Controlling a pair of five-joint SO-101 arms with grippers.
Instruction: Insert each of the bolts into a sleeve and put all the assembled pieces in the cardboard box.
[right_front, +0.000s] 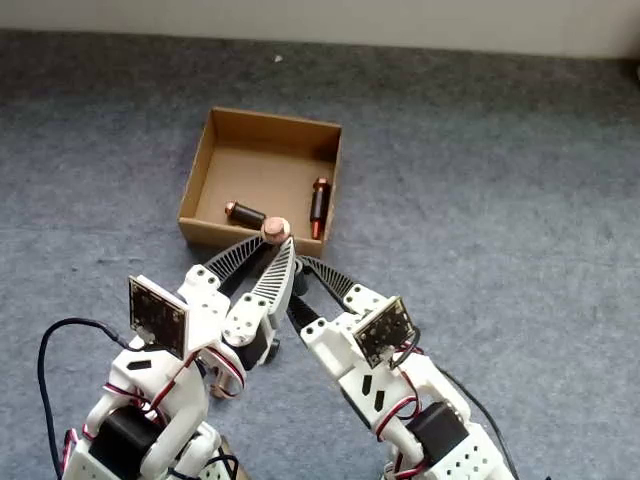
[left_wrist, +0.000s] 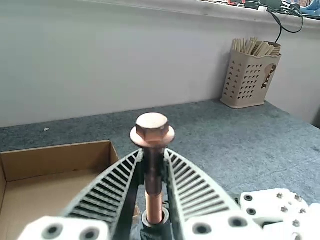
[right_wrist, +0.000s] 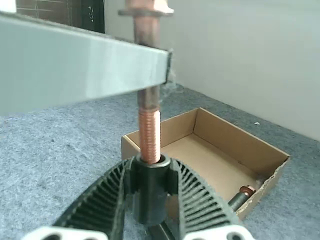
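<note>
A copper bolt (right_front: 275, 231) stands upright, hex head up, just in front of the cardboard box (right_front: 195, 180). My left gripper (left_wrist: 152, 157) is shut on the bolt's shaft (left_wrist: 153, 170) below the head. The threaded end (right_wrist: 149, 135) enters a black sleeve (right_wrist: 150, 192), and my right gripper (right_wrist: 150, 170) is shut on that sleeve from below. In the high view the right gripper (right_front: 298, 290) sits under the left gripper (right_front: 268, 250). Two assembled pieces (right_front: 245, 214) (right_front: 319, 205) lie inside the box.
The table is covered in grey carpet (right_front: 500, 200), with open room to the right and left of the box. A beige basket of wooden sticks (left_wrist: 250, 75) stands by the wall far off. The box's near wall (right_wrist: 150, 135) is close behind the sleeve.
</note>
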